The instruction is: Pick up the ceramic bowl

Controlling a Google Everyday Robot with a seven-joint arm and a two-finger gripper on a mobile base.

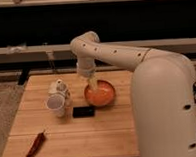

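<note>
The ceramic bowl (100, 94) is a shallow round orange-red bowl on the wooden table (70, 137), right of centre. My white arm reaches from the right over the table and bends down at its wrist. My gripper (92, 84) hangs straight down, well above the height of the bowl. A white paper cup (56, 104) stands to the left of the bowl.
A small white object (59, 87) sits behind the cup. A black flat rectangular item (84, 112) lies just in front of the bowl. A red chili pepper (36, 144) lies near the front left. Shelving runs behind the table.
</note>
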